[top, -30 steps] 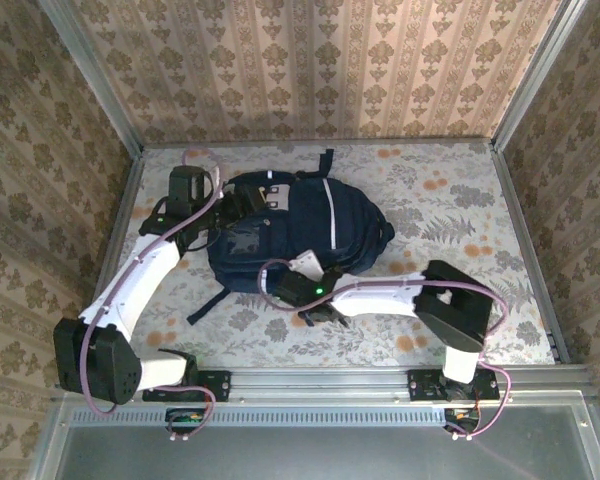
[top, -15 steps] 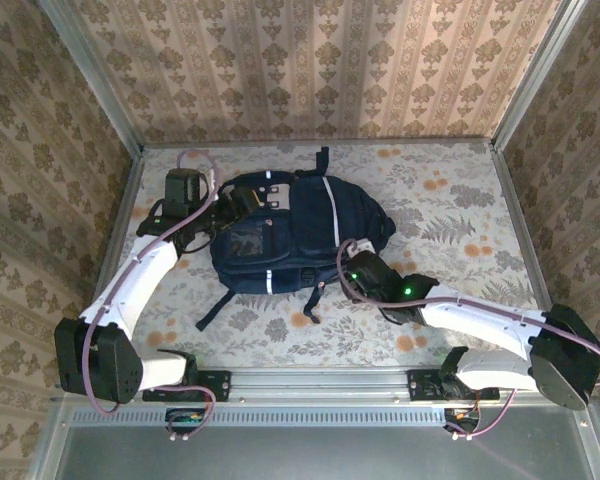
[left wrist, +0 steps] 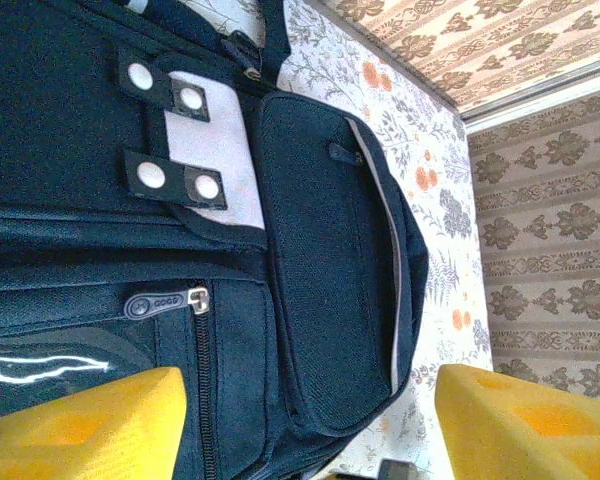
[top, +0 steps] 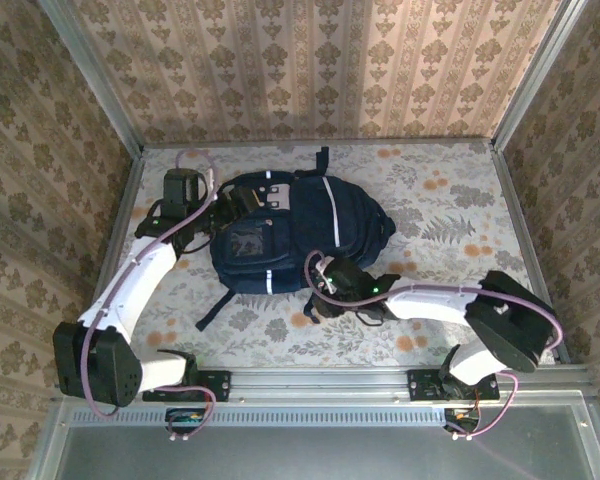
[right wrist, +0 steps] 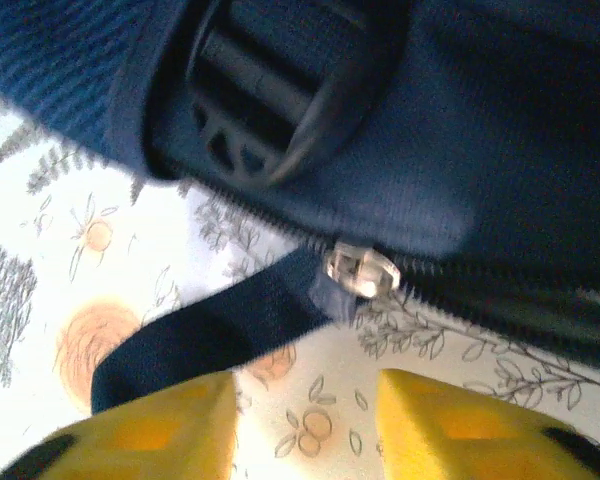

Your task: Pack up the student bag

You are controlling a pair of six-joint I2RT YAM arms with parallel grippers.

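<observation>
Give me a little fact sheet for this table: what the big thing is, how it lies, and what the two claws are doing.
Item: large dark navy fabric backpack with a white stripe
Position: lying flat on the floral tablecloth, one strap trailing toward the arms
Left gripper: open, by the bag's left side
Right gripper: open, low over the cloth, beside a silver zipper pull and a navy strap

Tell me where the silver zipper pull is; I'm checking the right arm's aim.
Right wrist view: the zipper pull sits on the student bag's edge, just beyond the open right pincer, beside a navy strap.
</observation>
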